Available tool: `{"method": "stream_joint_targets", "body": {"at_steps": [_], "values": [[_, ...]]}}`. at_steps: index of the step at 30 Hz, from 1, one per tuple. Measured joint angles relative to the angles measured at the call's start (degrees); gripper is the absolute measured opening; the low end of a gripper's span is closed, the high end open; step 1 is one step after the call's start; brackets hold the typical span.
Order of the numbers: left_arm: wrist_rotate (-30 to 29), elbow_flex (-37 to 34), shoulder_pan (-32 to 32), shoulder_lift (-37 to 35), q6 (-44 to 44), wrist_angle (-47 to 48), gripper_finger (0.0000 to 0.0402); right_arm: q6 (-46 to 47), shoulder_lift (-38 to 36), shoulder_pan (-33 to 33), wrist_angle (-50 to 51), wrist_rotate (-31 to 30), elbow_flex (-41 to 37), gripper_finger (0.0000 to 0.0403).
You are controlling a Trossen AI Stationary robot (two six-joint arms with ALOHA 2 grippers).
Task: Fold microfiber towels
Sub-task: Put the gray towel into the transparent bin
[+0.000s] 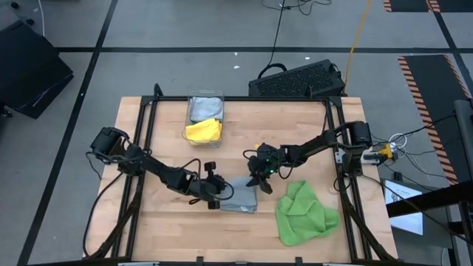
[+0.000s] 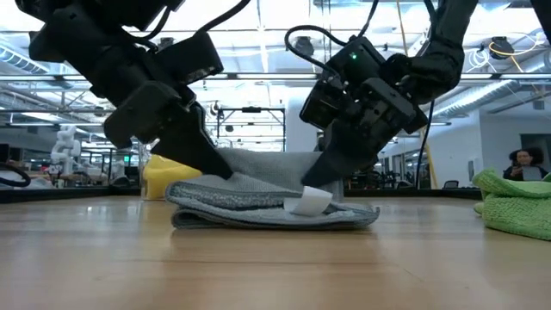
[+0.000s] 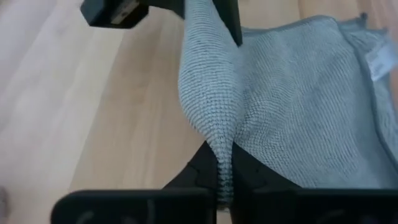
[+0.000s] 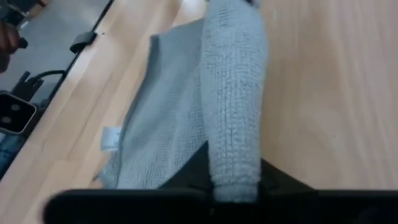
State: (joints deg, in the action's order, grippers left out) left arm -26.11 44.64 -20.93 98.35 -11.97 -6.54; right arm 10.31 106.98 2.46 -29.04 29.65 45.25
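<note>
Both grippers pinch the folded grey microfiber towel (image 1: 241, 197) mid-table: left gripper (image 1: 219, 193) clamps its left edge, right gripper (image 1: 263, 182) clamps its right edge. Bare wood in front; crumpled bright green cloth (image 1: 304, 213) just beside it, rightward.

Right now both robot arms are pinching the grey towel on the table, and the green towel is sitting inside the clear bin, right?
Not quite. Both sets of fingers pinch the grey towel, but the green towel lies on the bare table, beside the right arm. The high view shows the clear bin holding a yellow towel and another grey one instead.
</note>
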Motion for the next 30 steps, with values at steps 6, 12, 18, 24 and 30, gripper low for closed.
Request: {"method": "stream_joint_targets", "body": {"at_steps": [6, 12, 18, 24, 30], "values": [[-2.28, 0.04, 0.25, -2.17, 0.80, -1.49, 0.0019, -4.44, -7.96, 0.11, 6.68, -9.13, 0.00, 0.0008], [-2.70, 0.09, 1.52, -10.14, -5.53, 3.00, 0.0083, -10.88, -20.20, -1.58, 16.49, -18.31, 0.00, 0.0004], [-10.28, 0.03, 1.43, -19.47, -2.60, -0.02, 0.0212, -14.63, -27.28, -2.82, 18.96, -25.99, 0.01, 0.0003], [-8.68, 0.08, 3.31, -19.90, 3.19, -10.26, 0.0292, -14.70, -28.11, -2.87, 19.50, -28.54, 0.01, 0.0001], [-5.87, 0.04, 7.44, -16.79, 0.18, -9.79, 0.0305, -15.73, -27.70, -2.91, 18.86, -31.21, -0.02, 0.0001]]}}
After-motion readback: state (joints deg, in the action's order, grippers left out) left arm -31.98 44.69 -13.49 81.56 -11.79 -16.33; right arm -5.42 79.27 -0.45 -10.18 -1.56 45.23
